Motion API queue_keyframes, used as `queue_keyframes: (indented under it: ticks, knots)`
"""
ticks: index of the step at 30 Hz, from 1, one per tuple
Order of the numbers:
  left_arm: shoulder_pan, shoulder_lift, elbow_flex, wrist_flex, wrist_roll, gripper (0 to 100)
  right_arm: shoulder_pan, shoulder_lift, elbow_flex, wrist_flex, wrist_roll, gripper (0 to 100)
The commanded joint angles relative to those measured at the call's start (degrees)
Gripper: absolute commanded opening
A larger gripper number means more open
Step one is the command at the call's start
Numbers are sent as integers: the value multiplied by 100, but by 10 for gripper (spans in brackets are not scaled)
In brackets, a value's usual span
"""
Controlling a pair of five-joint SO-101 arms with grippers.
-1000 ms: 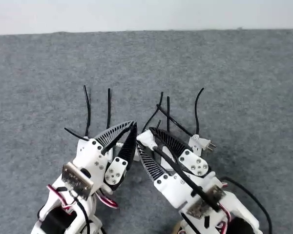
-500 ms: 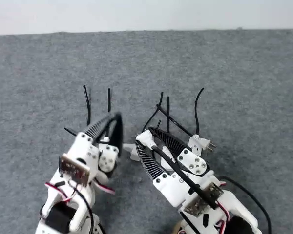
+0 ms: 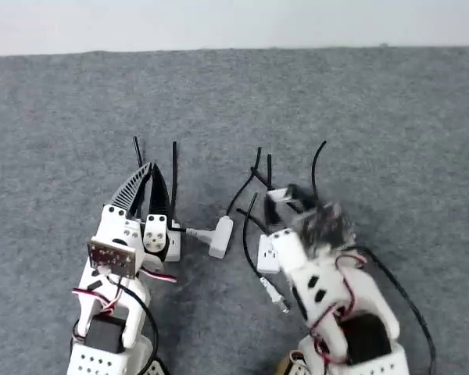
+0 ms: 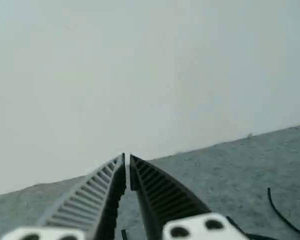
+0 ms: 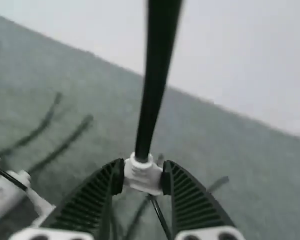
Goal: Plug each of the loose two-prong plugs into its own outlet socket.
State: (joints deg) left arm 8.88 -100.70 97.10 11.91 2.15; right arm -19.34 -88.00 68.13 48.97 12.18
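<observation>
We are seeing right gripper (image 5: pixel 142 167) clamping the white plug (image 5: pixel 141 179) by its body, at 2 o'clock of loose connector (image 3: pixel 220 236) | left gripper (image 4: pixel 127 162) closed, empty | we are judging plug light, rigid, cord (image 5: pixel 155 75) springy: hold body

**Left gripper** (image 4: pixel 126 161): black fingers (image 4: pixel 162 195) with a ribbed pattern, on a white body.
**Right gripper** (image 5: pixel 142 169): black ribbed fingers likewise; between its jaws a white plug (image 5: pixel 142 178) on a black cord (image 5: pixel 157 75).
**Near the left jaws:** a white connector (image 3: pixel 220 236) with a black lead (image 3: pixel 194 232).
**Table** (image 3: pixel 391 117): mottled grey, felt-like weave.
**Wall** (image 3: pixel 219 23): plain pale grey-white.
**Arm wiring** (image 3: pixel 158 274): red and black.
</observation>
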Motion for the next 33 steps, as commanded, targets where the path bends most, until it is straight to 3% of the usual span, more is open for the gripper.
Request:
queue_keyframes:
  ticks: [1,9,13,18,26,33]
  knots:
    - [-53,44,-48,-176,-26,13,505,884,-651,207,-88,8]
    - [-413,62,-277,79,202,13,673,2466,-923,312,-158,8]
    - [-598,62,-620,580,527,13,673,2774,-923,198,-369,8]
    - [-607,62,-629,589,527,13,611,3055,-905,48,-404,8]
    - [-879,62,-637,431,536,13,-145,4356,-923,-497,-677,8]
    - [-888,62,-549,352,536,13,-655,4778,-1046,-787,-1486,8]
